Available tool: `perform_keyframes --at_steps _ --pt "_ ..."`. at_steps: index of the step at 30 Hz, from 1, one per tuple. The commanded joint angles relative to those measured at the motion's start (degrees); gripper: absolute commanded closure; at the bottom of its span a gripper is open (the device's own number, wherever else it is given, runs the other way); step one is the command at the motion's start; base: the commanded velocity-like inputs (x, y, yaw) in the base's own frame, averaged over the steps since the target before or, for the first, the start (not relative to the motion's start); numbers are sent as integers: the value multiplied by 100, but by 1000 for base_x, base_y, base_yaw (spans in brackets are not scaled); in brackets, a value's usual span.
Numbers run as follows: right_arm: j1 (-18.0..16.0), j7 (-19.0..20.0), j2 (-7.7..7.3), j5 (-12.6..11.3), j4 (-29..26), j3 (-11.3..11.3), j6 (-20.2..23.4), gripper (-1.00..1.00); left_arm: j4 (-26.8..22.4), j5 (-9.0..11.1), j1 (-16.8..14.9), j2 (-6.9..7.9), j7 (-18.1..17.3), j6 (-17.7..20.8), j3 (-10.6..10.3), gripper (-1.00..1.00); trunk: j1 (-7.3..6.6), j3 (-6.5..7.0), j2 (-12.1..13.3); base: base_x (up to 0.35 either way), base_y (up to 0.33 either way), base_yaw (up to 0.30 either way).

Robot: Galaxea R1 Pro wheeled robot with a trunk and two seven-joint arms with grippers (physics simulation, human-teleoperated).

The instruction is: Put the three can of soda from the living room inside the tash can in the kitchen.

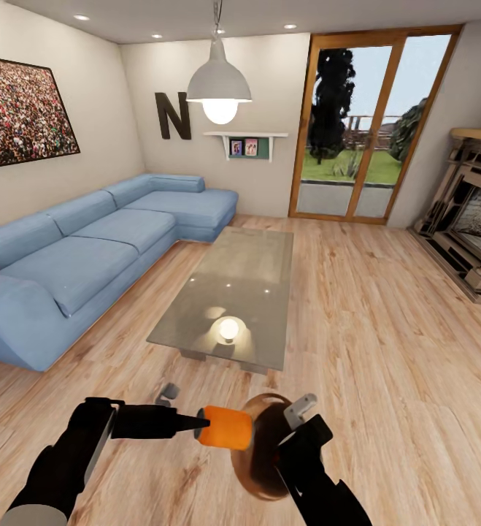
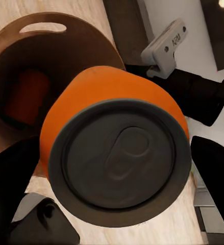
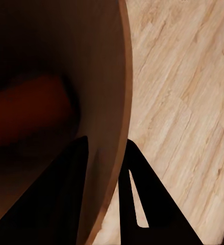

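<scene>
Bright orange can [image 1: 225, 427], grey-ended.

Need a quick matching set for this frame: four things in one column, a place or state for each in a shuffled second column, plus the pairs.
Things:
1. bright orange soda can
2. round copper-lined trash bin
3. low glass table
4. long blue corner sofa

States:
A. standing along the wall with the framed picture
B. clamped at its rim by the right gripper
C. bare, reflecting the lamp
D. held sideways in the left gripper

Pairs: 1-D, 2-B, 3-C, 4-A
</scene>
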Motion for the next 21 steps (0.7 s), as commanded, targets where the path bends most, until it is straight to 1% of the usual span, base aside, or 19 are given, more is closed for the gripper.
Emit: perform_keyframes --at_steps 1,3,5,7,8,9,10,11,14,17,21 --pt "-2 6 -1 171 -6 2 37 100 0 9 0 -11 105 1 -5 100 0 1 -1 0 0 0" --pt "-2 6 1 171 -8 6 45 100 0 -5 0 -66 317 -5 -13 100 0 1 -1 0 0 0" --pt "-2 5 1 171 -13 7 47 100 10 -22 0 -155 499 -10 -20 100 0 1 -1 0 0 0" --pt "-2 5 2 171 -27 8 49 100 20 -31 0 -275 767 -34 -27 100 0 1 -1 0 0 0" --pt "-2 8 2 171 -36 8 53 100 25 -31 0 -311 896 -85 -28 100 0 1 -1 0 0 0" --pt "-2 9 2 171 -42 8 54 100 29 -30 0 -325 951 -121 -29 100 0 1 -1 0 0 0" --pt "-2 7 2 171 -55 8 63 100 50 -29 0 -361 1067 -228 -35 100 0 1 -1 0 0 0" --pt "-2 7 2 171 -73 13 91 100 73 -38 0 -434 1145 -315 -42 100 0 1 -1 0 0 0" --pt "-2 9 26 171 -84 21 91 100 89 -47 0 -487 1182 -358 -47 100 0 1 -1 0 0 0" --pt "-2 6 145 175 -88 18 91 100 119 -51 0 -519 1196 -373 -49 100 0 1 -1 0 0 0" --pt "-2 5 199 179 -89 24 91 100 255 -60 0 -544 1200 -389 -49 100 0 1 -1 0 0 0"
